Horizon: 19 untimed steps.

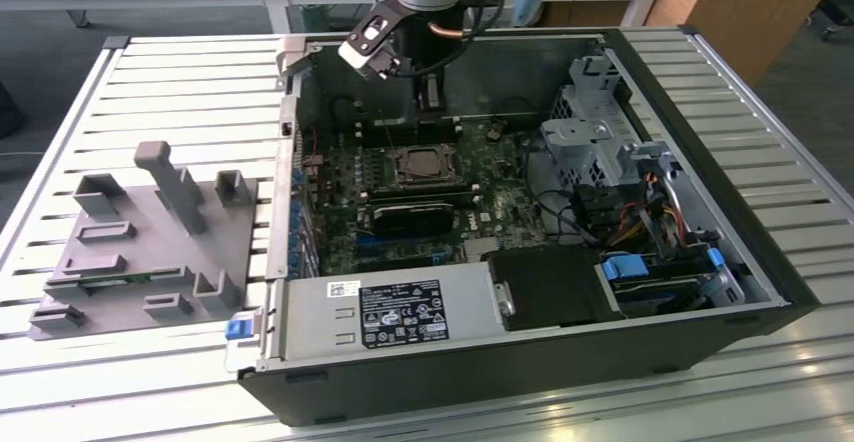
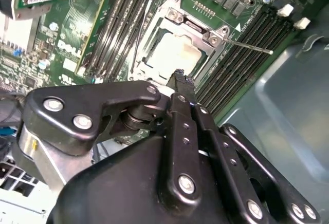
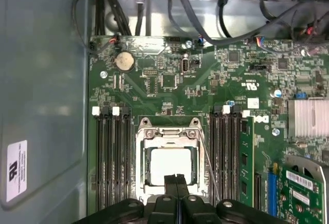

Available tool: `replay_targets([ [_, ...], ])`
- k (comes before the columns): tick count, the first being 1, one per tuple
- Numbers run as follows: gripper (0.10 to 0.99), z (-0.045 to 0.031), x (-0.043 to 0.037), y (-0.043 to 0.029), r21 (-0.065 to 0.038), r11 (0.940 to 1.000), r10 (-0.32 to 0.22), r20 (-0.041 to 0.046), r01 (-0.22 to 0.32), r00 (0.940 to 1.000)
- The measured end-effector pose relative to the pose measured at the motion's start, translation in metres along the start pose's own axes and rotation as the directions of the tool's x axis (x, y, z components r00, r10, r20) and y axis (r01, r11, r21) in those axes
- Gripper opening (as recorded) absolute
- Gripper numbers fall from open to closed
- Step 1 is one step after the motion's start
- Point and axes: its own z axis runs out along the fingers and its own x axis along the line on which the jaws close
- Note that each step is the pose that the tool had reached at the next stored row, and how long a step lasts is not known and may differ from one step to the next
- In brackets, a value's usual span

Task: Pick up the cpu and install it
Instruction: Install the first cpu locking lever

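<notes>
The cpu is a flat square chip with a pale silver top. It lies inside the metal socket frame on the green motherboard of the open computer case. Both wrist views show it, cpu and cpu, just beyond my fingertips. My gripper hangs above the socket's edge with its two black fingers pressed together and nothing between them. In the exterior view the gripper hangs inside the case, behind the socket. A thin wire lever sticks out beside the socket.
Dark memory slots flank the socket on both sides. A black heatsink block sits in front of it, with the power supply and drive cage nearby. A grey fixture tray stands on the slatted table at the exterior view's left.
</notes>
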Motion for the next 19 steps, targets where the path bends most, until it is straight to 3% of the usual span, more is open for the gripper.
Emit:
replay_targets([
  [6,0.106,0.0004,0.0000,0.0000,-0.004,0.9942,-0.108,-0.0034,0.108,0.9942],
  [11,0.106,0.0009,0.0000,-0.0001,-0.007,0.9807,-0.196,-0.0061,0.196,0.9807],
  [17,0.106,0.0013,0.0000,-0.0001,-0.009,0.9697,-0.244,-0.0079,0.244,0.9697],
  [19,0.106,0.0013,0.0000,-0.0001,-0.011,0.9584,-0.285,-0.0090,0.285,0.9583],
])
